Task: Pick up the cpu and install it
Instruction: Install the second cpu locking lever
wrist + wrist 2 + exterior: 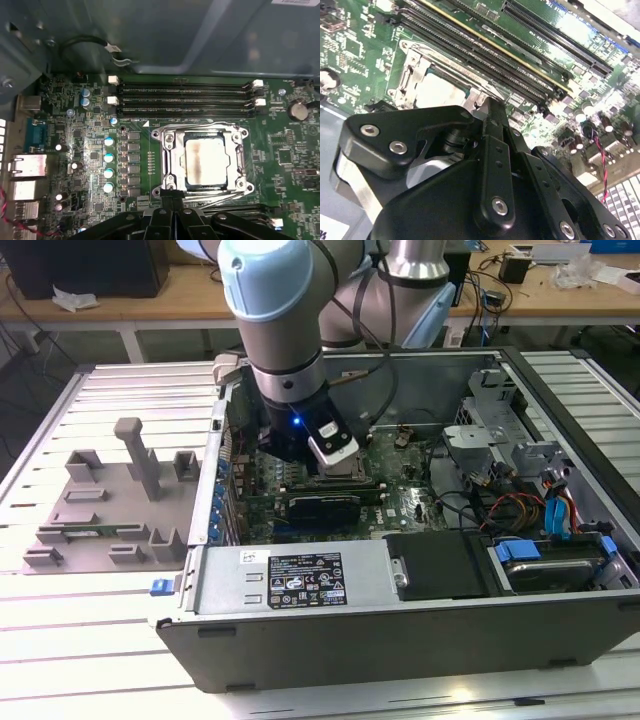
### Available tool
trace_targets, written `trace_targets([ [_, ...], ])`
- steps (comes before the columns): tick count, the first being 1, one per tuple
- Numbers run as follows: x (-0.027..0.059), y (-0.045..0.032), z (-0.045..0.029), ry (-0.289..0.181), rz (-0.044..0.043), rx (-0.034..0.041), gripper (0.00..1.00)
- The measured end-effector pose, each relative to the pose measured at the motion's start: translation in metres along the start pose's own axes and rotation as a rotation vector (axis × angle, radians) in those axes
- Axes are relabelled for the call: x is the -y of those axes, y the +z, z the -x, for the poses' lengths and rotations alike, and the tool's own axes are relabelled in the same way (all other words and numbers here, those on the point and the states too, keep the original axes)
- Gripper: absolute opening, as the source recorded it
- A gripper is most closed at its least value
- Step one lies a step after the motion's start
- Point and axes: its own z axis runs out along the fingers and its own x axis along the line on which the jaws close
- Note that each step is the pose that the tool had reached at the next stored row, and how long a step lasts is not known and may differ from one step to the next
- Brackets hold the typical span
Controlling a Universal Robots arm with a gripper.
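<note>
Centrally, the gripper (170,202) hangs over the motherboard (75,135) inside the open computer case (300,630), which lies on its side on a slatted metal table (60,640). In the first wrist view the two black fingers (165,207) stand pressed together with no gap between their tips, and nothing is held between them; the tips sit just at the near edge of the socket frame (162,155), though whether they touch it cannot be told. In the second wrist view the same closed gripper (490,107) appears as a large black mass in front of the socket frame (412,65). The cpu (206,162) lies flat within that frame, its silver top facing up out of the board and its edges parallel to the frame's sides; it is near enough to square that no long axis can be named. In the second wrist view the cpu (437,90) appears as a pale plate partly hidden behind the gripper body. Long memory slots (185,100) run just beside the socket, parallel to one of its sides. In the exterior view the robot arm (280,330) reaches down into the case, and a grey fixture tray (100,510) rests on the table toward the exterior view's left, well apart from the gripper (335,475).
</note>
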Motion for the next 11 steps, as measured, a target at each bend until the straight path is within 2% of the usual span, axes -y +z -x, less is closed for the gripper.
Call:
trace_targets([
  [3,-0.0004,-0.0013,0.0022,0.000,0.0002,-0.0001,0.11],
  [7,-0.0004,-0.0001,0.0118,0.001,-0.0001,-0.0041,0.11],
  [9,-0.0005,0.0004,0.0168,0.001,-0.0003,-0.0080,0.11],
  [11,-0.0005,0.0006,0.0232,0.003,-0.0006,-0.0156,0.11],
])
